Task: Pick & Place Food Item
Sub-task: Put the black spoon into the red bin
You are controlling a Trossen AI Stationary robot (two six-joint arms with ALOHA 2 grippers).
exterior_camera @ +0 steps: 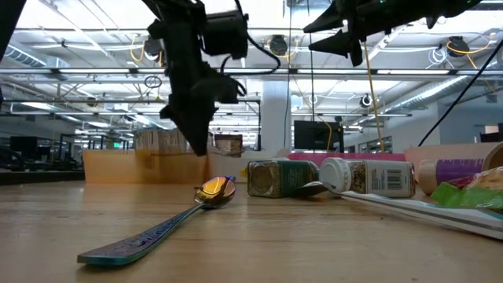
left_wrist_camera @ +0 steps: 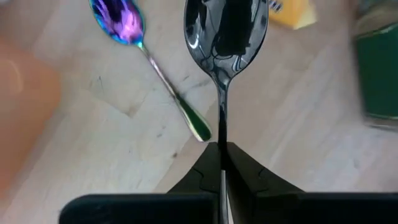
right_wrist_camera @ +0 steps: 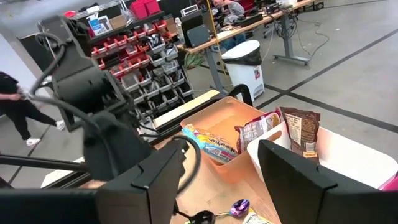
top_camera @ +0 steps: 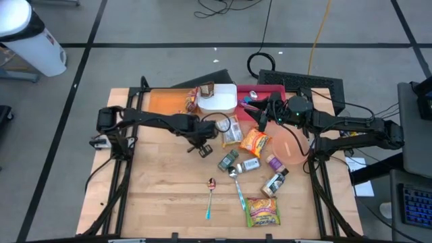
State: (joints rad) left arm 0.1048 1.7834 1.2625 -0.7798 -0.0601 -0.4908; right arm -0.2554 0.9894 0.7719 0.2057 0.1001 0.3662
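Note:
My left gripper (top_camera: 202,146) hangs over the table's middle, pointing steeply down, shut on a dark shiny spoon (left_wrist_camera: 225,37). An iridescent spoon (left_wrist_camera: 124,22) lies flat on the wood below it, and shows in the low view as spoon (exterior_camera: 214,191). Food lies to the right: an orange snack bag (top_camera: 254,140) and a green and yellow noodle packet (top_camera: 262,211) near the front edge. My right gripper (right_wrist_camera: 224,180) is held level and high over the back right (top_camera: 261,113), open and with nothing between its fingers. My left gripper pinches the dark spoon's thin handle (left_wrist_camera: 222,140) between its two fingers. The fingers come from above, slanting down, and lie across the handle. The spoon sticks out roughly level, at an angle to the fingers, with its bowl (left_wrist_camera: 225,31) at the far end.
Spice jars (top_camera: 228,160) (top_camera: 248,165) (top_camera: 275,182), a purple bottle (top_camera: 273,162) and a teal-handled utensil (top_camera: 238,191) lie right of centre. An orange bin (top_camera: 162,102), a white bin (top_camera: 219,101) and a red bin (top_camera: 266,90) stand along the back. An orange plate (top_camera: 291,148) is at the right. Bare wood is at the front left.

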